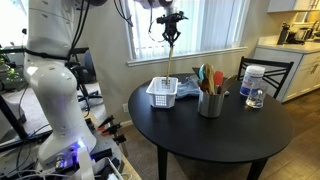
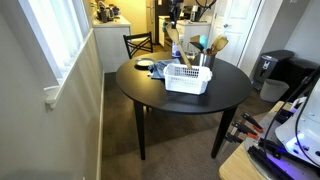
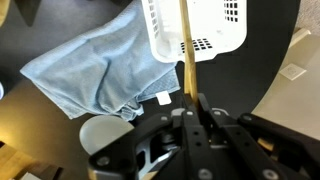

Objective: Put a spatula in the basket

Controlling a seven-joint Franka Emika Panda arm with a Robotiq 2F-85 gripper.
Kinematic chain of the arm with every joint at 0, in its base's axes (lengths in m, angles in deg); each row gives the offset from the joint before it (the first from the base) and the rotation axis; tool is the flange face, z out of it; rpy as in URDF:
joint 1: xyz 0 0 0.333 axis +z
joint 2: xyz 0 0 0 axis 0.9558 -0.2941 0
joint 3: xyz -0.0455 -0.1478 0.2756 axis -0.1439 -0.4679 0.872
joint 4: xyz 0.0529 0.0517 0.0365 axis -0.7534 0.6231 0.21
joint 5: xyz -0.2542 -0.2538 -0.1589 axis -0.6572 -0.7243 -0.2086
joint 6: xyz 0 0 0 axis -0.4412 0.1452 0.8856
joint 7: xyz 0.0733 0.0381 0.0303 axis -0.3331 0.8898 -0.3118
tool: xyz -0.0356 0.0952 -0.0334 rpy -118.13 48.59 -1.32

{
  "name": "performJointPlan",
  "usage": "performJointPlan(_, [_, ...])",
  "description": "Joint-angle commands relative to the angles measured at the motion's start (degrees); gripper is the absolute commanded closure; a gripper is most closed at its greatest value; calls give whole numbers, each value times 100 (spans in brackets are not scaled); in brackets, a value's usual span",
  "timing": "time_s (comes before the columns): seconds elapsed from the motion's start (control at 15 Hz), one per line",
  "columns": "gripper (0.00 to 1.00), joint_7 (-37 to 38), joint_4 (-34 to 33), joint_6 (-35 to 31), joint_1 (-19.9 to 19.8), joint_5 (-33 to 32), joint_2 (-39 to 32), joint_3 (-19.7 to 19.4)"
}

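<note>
Claw [image 1: 172, 32]: clenched on the upper end of the spatula [image 1: 172, 60], straight above the basket [image 1: 162, 93]. Holds the thin wooden handle at a slant, lower end at the basket's rim or just inside; cannot tell whether it touches the bottom. Seems gripped at the top and held tilted so as to go in end-first, being longer than the basket. Beside the basket, a blue cloth [image 3: 95, 65]; beyond that, 1 grey utensil holder [image 1: 210, 104], well clear. Probably calls next for lowering, then letting go.
</note>
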Motion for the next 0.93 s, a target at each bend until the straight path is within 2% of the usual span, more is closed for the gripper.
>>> performJointPlan(0.0, [95, 354, 1375, -493, -25, -14, 728, 423])
performJointPlan(0.27, [95, 585, 1985, -761, -67, -45, 785, 619])
performJointPlan(0.6, [95, 562, 2450, -1076, -135, -52, 846, 629])
performJointPlan(0.73, [95, 567, 2891, -1241, -155, -51, 1122, 631])
performJointPlan(0.8, [68, 614, 2909, -1260, -164, -69, 1122, 617])
performJointPlan(0.87, [66, 606, 2991, -1286, -176, -91, 1178, 610])
